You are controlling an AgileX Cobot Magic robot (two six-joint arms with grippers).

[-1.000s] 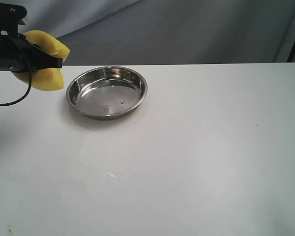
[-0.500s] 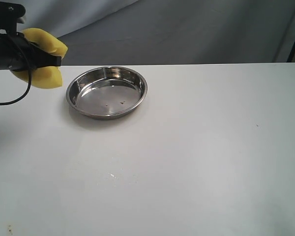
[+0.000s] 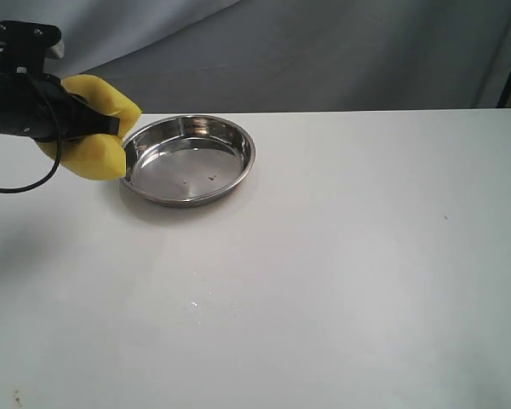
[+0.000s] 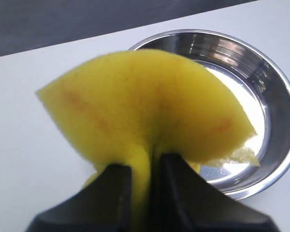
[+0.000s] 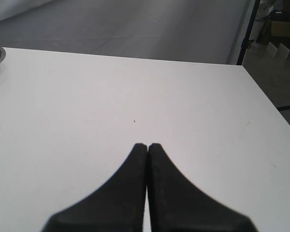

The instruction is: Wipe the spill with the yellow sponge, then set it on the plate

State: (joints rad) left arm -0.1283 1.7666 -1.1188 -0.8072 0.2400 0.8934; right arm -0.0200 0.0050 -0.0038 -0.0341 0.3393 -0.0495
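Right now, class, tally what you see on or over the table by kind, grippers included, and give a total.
sponge: 1
plate: 1
grippers: 2 (left gripper, right gripper)
Total: 4

plate (image 3: 187, 160): upper left-centre of the exterior view, on the table (image 3: 349, 256).
sponge (image 3: 94, 158): upper left, just left of the plate, meeting its left rim, between the jaws of the left gripper (image 3: 115, 126).
droplets (image 3: 194, 302): on the table, lower left-centre, below the plate and well apart from it.
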